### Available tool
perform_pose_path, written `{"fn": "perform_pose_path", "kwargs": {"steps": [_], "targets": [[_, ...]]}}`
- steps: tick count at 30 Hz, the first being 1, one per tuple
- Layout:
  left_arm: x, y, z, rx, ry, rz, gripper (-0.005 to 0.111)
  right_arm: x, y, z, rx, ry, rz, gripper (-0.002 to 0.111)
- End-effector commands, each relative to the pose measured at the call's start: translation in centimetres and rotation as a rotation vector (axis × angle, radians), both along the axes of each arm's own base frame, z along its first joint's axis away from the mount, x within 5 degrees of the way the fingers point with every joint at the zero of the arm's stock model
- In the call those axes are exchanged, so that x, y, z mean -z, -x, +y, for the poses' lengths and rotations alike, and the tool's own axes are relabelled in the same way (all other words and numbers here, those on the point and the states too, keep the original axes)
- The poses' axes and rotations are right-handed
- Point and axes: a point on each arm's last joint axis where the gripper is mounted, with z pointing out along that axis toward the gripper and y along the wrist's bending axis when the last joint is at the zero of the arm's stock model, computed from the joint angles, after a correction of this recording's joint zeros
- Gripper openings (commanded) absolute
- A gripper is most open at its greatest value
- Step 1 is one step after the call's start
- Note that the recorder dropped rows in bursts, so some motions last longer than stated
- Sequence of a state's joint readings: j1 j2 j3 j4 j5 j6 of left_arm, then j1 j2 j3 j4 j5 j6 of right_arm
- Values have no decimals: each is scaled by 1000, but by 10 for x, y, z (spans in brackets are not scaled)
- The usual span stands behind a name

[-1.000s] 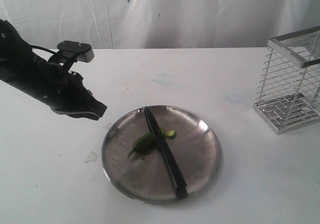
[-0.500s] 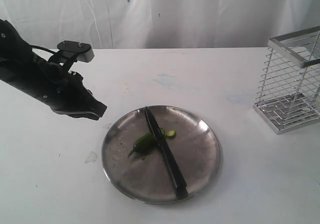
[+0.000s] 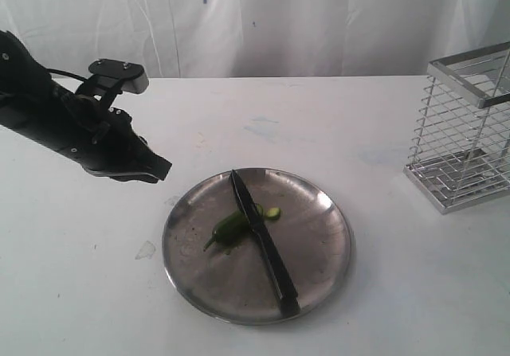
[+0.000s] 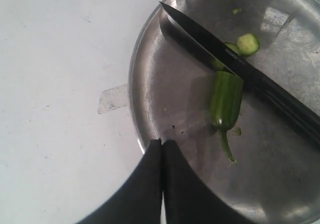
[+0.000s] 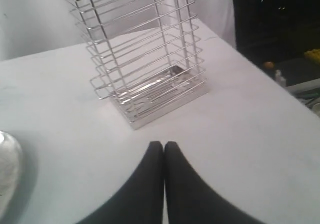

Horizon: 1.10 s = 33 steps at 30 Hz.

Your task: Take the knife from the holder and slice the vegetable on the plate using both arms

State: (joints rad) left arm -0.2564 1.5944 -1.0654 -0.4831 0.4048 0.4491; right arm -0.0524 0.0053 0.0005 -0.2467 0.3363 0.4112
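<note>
- Two arms on record, one visible in the exterior view: the left end effector [image 3: 156, 166] at the left of the frame, slightly higher and tilted differently than half a second ago; plate contents unchanged.
- Left end effector [image 4: 162, 143] with fingers pressed together, holding nothing, tip hanging over the plate's rim in its wrist view.
- Right end effector [image 5: 164, 145] likewise closed and empty, above bare worktop near the holder [image 5: 145, 58].
- Knife [image 3: 261, 238] lies diagonally across the plate [image 3: 319, 248], tip toward the upper left, black handle at the lower rim.
- Vegetable [image 3: 228, 227], glossy green with a thin curved stem, lies left of center, its cut end against the blade; a small cut slice [image 3: 273, 213] sits just on the blade's other side.
- Holder [image 3: 466, 129] stands upright at the right edge of the frame, well apart from the plate.
- Worktop [image 3: 96, 276] white, faintly stained; white cloth backdrop [image 3: 319, 21] behind.
</note>
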Motion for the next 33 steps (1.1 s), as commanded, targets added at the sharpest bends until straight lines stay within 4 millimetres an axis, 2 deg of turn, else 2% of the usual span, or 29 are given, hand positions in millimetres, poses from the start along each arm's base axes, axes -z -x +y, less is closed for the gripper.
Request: {"fn": "perform_pose_path", "kwargs": {"steps": [1, 12, 15, 18, 20, 26, 28, 33], "targets": [[1, 2, -2, -3, 15, 16, 0, -1, 0, 6, -25, -172, -30, 0], [1, 1, -2, -7, 17, 9, 0, -1, 0, 6, -25, -172, -30, 0], [-6, 3, -2, -6, 23, -10, 0, -1, 0, 6, -25, -172, -30, 0], [-27, 12, 1, -6, 40, -73, 0, -1, 0, 6, -25, -172, -30, 0], [-49, 22, 3, -4, 58, -140, 0, -1, 0, 6, -25, -172, -30, 0], [-120, 70, 19, -17, 128, -386, 0, -1, 0, 6, -25, -172, -30, 0], [-138, 83, 34, -69, 153, -451, 0, -1, 0, 6, -25, -172, -30, 0], [-174, 117, 91, -310, 115, -635, 0, -1, 0, 6, -25, -172, -30, 0]]}}
